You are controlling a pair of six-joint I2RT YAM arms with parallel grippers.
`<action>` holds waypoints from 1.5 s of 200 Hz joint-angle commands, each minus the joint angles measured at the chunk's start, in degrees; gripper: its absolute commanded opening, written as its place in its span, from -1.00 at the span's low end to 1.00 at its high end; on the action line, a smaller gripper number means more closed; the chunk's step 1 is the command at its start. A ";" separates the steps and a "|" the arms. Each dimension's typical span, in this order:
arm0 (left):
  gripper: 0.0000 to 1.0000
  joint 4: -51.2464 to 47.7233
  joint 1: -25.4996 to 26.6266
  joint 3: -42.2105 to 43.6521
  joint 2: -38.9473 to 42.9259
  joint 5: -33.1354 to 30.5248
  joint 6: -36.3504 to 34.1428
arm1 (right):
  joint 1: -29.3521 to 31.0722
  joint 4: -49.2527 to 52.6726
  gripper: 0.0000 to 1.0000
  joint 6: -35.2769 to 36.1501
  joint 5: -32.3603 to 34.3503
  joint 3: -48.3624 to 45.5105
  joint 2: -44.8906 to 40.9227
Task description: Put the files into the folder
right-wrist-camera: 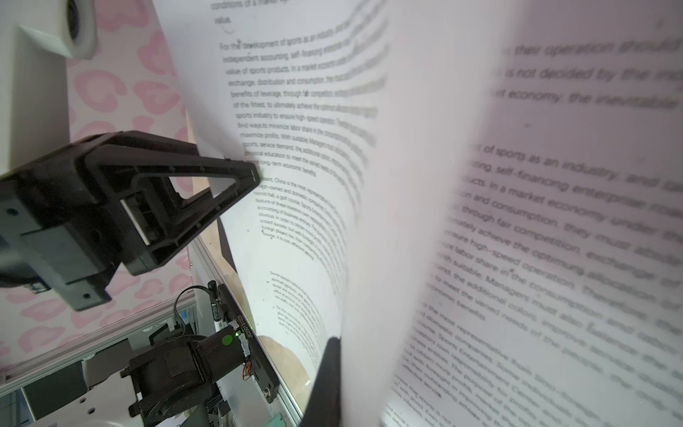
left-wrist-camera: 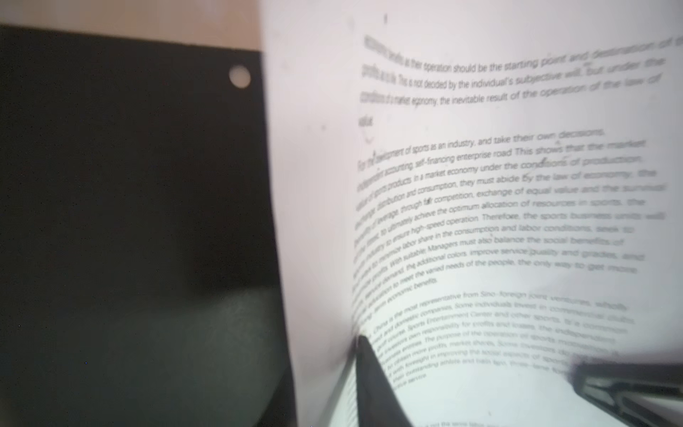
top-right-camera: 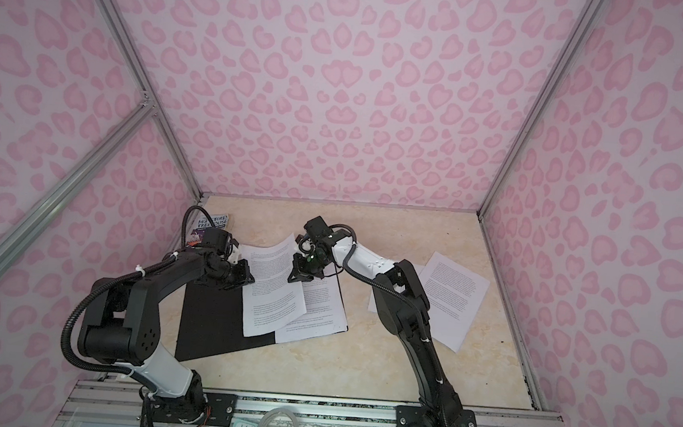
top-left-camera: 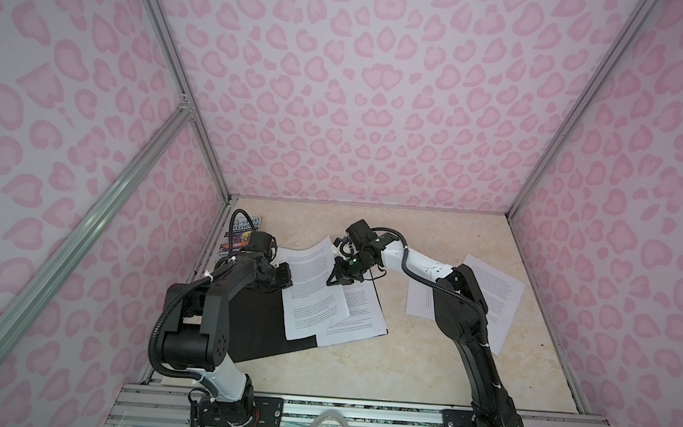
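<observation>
Printed sheet, one of the files, rises bowed from the open folder, which lies black inside up. Right gripper is clamped on its right edge, evidently to position it. Left gripper, jaws partly apart, appears to steady the left edge. Further sheets lie well apart on the table.

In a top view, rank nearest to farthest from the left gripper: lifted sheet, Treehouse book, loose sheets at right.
1. lifted sheet, at the tips of the left gripper.
2. Treehouse book, behind it, by the left wall.
3. loose sheets, far right of table.
</observation>
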State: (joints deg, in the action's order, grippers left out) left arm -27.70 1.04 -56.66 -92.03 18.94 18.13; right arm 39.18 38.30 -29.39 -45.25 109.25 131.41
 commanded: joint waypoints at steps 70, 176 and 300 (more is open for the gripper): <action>0.96 -2.87 5.21 -10.39 19.77 5.45 14.14 | -9.42 5.40 -1.00 9.51 4.03 -16.01 -13.20; 0.96 3.27 21.42 -15.20 27.25 2.19 27.46 | -12.10 8.17 -1.00 13.84 5.97 -16.18 -11.77; 0.96 5.38 25.46 -8.56 27.71 -2.59 34.61 | -9.73 5.40 -1.00 9.59 3.90 -15.86 -10.04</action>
State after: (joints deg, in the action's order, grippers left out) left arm -23.88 26.20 -65.58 -63.96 17.78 52.38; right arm 29.52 45.89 -17.21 -40.18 94.00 120.86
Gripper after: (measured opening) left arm 0.981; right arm 0.050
